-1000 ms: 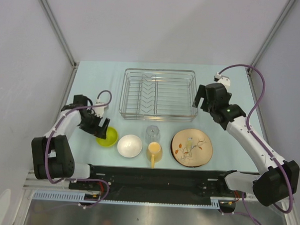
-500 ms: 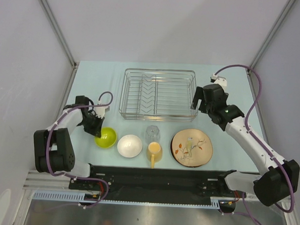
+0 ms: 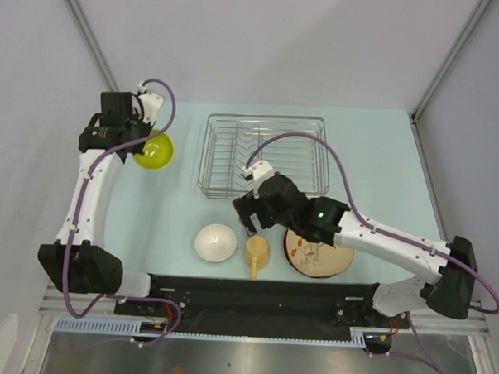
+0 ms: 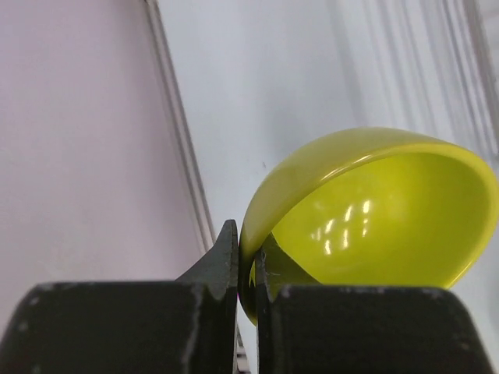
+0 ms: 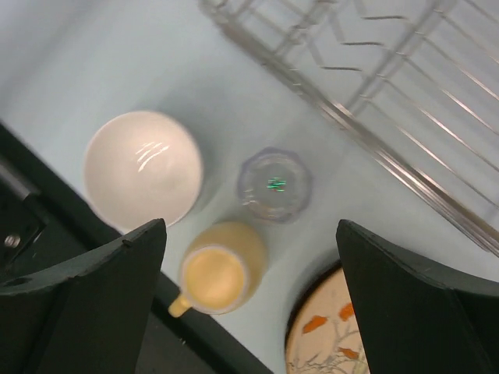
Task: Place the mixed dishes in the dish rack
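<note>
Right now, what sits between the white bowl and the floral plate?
The yellow mug stands between them, with the clear glass just beyond it toward the dish rack. The right wrist view shows it best.

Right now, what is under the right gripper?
Below the open right gripper, the wrist view shows the clear glass on the table, the yellow mug close beside it. In the top view the gripper covers the glass.
</note>
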Controlling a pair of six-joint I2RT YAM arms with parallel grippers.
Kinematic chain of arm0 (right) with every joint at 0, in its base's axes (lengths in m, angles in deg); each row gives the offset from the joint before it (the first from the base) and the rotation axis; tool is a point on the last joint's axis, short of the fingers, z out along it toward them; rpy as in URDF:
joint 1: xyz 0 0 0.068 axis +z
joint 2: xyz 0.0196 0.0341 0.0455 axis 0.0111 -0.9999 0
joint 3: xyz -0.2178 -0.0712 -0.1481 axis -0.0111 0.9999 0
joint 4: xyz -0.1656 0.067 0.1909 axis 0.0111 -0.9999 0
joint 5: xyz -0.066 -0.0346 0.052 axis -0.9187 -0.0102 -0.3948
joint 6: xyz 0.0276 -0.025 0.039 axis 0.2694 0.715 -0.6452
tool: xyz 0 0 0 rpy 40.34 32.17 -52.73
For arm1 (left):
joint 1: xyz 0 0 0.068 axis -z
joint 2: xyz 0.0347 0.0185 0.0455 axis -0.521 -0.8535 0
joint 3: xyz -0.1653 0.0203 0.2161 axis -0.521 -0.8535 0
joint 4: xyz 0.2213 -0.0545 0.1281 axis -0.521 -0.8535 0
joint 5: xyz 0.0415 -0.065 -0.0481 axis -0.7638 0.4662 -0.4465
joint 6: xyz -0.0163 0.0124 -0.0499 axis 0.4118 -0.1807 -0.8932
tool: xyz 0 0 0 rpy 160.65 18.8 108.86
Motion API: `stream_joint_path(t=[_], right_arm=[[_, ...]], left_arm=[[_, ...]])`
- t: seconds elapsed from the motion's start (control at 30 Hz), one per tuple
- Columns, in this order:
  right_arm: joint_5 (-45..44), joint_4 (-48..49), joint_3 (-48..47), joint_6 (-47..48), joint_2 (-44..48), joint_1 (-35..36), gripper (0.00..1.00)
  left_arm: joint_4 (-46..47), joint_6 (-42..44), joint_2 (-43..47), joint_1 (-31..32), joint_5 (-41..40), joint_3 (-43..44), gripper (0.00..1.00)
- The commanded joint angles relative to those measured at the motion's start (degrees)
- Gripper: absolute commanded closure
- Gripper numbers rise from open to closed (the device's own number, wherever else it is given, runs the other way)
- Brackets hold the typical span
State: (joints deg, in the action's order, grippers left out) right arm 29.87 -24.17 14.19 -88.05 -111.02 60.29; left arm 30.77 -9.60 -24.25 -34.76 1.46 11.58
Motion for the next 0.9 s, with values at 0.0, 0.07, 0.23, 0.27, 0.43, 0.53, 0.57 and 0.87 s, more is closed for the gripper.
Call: stream_joint_path(t=[0.0,0.07,0.23,0.27,0.43,0.53,0.57,0.87], right_arm=[[5.1,3.9,-3.8,4.8,-4.2,4.7,0.04],[4.6,5.1,-4.4,4.8,-5.3,6.6,0.05],[0.2,7.4,-2.5,2.4,-5.2,10.3,0.05],[-0.9,7.9,-1.7,2.0,-4.6,11.5,0.06],[-0.1,13.0,2.8,2.4,-2.4,13.8,0.05],[1.2,12.7,1.8,4.6,-4.0,14.7,0.05],[0.9,12.4,1.3,5.2,-4.5,15.2,0.05],[1.1,17.1,4.1,6.6,-7.7,17.3,0.05]], left_arm=[[3.9,-2.1,-4.9,10.5,-14.8,9.3,1.0],[4.2,-2.0,-8.3,14.1,-18.4,14.6,1.0],[8.8,2.1,-20.2,24.4,-30.7,21.4,1.0],[9.7,3.1,-22.0,25.4,-32.7,22.8,1.0],[8.6,7.1,-34.8,27.3,-39.6,34.4,1.0],[5.5,7.5,-40.9,27.6,-41.3,42.1,1.0],[5.5,7.9,-41.8,27.9,-42.8,43.1,1.0],[7.4,11.6,-46.0,29.5,-49.8,41.6,1.0]])
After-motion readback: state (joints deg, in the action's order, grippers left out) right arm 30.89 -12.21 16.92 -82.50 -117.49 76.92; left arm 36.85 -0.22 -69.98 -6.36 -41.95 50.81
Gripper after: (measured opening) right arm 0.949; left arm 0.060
